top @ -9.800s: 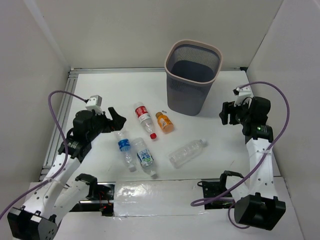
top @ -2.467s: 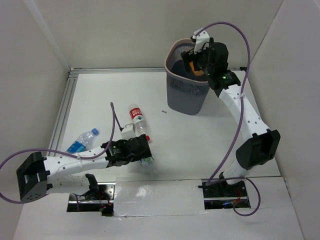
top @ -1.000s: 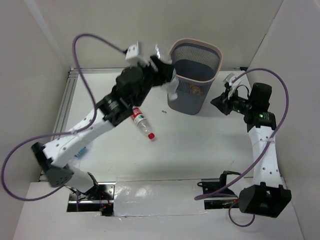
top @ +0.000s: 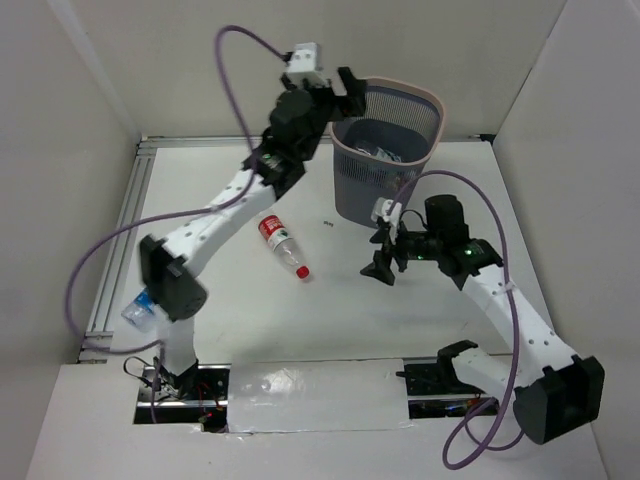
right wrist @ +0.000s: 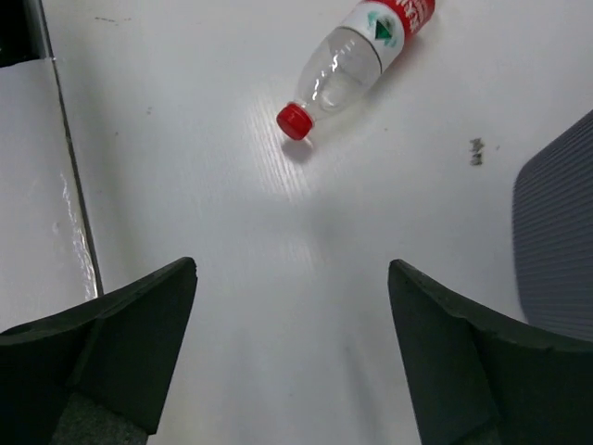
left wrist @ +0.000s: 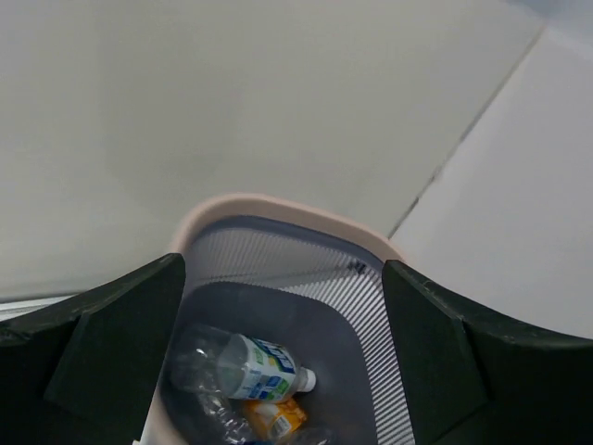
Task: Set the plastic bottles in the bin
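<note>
In the top view, the left gripper (top: 347,84) is hovering over the left rim of the bin (top: 372,200), which is standing at the far edge of the desk (top: 200,180), right of centre. Its fingers are spreading wide with nothing between them. The right gripper (top: 380,262) is pointing mostly sideways, to the left, just in front of the bin, fingers also parted and empty. The red-labelled bottle (top: 280,243) is lying near the desk's middle. A blue-labelled bottle (top: 138,310) (half hidden by the left arm) is lying at the left edge.

The left wrist camera is looking down into the bin, where the green-blue labelled bottle (left wrist: 259,366), the orange bottle (left wrist: 273,419) and a clear bottle (left wrist: 196,371) are lying on the bottom.

The right wrist camera is showing the red-labelled bottle lying on the desk, well apart from the spread fingers (right wrist: 130,324).
</note>
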Available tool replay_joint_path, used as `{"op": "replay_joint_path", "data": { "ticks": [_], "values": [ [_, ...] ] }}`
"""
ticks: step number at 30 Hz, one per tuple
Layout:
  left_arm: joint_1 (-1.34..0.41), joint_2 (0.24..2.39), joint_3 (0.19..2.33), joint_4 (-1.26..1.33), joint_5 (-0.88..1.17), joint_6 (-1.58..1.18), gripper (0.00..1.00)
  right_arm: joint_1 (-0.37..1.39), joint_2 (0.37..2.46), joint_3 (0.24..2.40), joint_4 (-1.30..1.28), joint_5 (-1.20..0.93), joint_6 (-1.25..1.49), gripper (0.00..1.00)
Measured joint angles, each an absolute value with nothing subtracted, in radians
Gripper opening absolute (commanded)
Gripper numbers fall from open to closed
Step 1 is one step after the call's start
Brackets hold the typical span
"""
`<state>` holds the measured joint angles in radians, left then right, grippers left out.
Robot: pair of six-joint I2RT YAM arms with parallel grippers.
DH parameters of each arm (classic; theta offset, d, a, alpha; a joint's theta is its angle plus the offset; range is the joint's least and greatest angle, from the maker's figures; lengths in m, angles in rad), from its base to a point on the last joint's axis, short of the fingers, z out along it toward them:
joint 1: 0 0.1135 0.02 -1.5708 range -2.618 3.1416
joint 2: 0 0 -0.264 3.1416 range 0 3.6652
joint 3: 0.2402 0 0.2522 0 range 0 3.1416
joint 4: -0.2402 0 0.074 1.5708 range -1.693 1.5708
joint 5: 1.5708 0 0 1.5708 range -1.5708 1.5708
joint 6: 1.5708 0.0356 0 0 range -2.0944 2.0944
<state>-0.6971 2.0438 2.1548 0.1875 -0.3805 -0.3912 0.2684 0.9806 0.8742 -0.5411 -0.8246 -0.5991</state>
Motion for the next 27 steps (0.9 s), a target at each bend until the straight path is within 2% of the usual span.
{"op": "replay_joint_path", "data": {
  "ticks": [2, 4, 5, 6, 8, 10, 12, 17, 21, 27],
  "values": [
    [-0.677, 1.848, 1.982, 0.161, -0.399, -0.392, 1.00, 0.334, 1.029, 0.861, -0.476, -0.770, -0.529, 0.70],
    [-0.663, 1.644, 1.825, 0.131, -0.439, -0.390, 1.00, 0.384, 1.091, 0.856, -0.405, -0.704, -0.450, 0.68],
    [-0.656, 1.529, 1.726, 0.124, -0.470, -0.389, 1.00, 0.417, 1.135, 0.855, -0.362, -0.661, -0.395, 0.70],
    [-0.655, 1.411, 1.631, 0.102, -0.508, -0.387, 1.00, 0.450, 1.178, 0.855, -0.317, -0.626, -0.348, 0.80],
    [-0.665, 1.222, 1.482, 0.063, -0.580, -0.387, 1.00, 0.515, 1.265, 0.859, -0.246, -0.567, -0.264, 0.84],
    [-0.678, 1.043, 1.365, -0.050, -0.670, -0.403, 1.00, 0.580, 1.361, 0.883, -0.200, -0.514, -0.189, 0.96],
    [-0.681, 0.933, 1.299, -0.200, -0.753, -0.440, 1.00, 0.650, 1.466, 0.931, -0.165, -0.452, -0.130, 1.00],
    [-0.638, 0.796, 1.165, -0.575, -0.806, -0.503, 1.00, 0.826, 1.715, 1.161, -0.147, -0.213, -0.008, 1.00],
    [-0.596, 0.772, 1.125, -0.779, -0.803, -0.511, 1.00, 0.868, 1.864, 1.311, -0.128, -0.107, 0.044, 1.00],
    [-0.557, 0.774, 1.071, -0.851, -0.803, -0.500, 1.00, 0.863, 2.071, 1.464, -0.135, 0.064, 0.068, 1.00]
  ]
}}
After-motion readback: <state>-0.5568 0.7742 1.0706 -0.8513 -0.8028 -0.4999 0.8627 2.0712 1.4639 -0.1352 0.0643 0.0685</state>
